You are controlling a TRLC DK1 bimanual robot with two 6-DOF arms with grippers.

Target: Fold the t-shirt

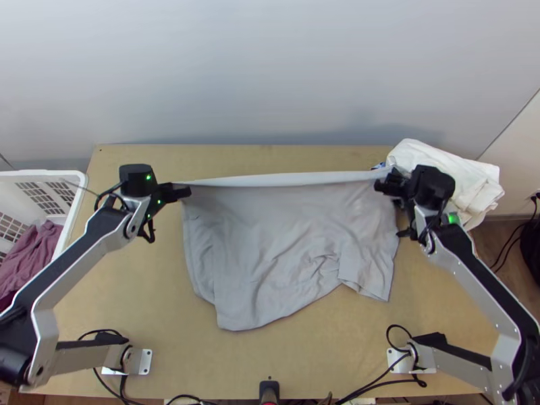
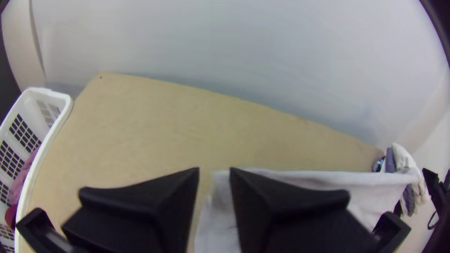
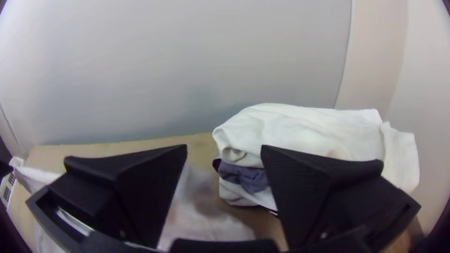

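a soft light-grey cotton t-shirt [image 1: 277, 250] is lying across the middle of the light wooden counter [image 1: 175, 344], its far edge forming a long taut band between the two claws and its body spreading toward six o'clock in loose wrinkles with an uneven lower outline. the left claw [image 1: 186, 194] is resting at the shirt's ten o'clock corner; in its wrist view its black fingers are standing a little apart, with pale cloth showing in the gap, and whether they are pinching it i cannot tell. the right claw [image 1: 386, 183] is sitting at the two o'clock corner, its fingers standing wide apart in its wrist view with blurred cloth showing between them; i cannot tell if it is gripping any. past it, at two o'clock, a bundled pile of white cloth [image 1: 469, 179] is lying with a slate-purple piece [image 3: 243, 175] tucked under it. beside the counter's edge near nine o'clock, a white plastic laundry basket [image 1: 40, 173] is holding a mauve garment [image 1: 34, 253].
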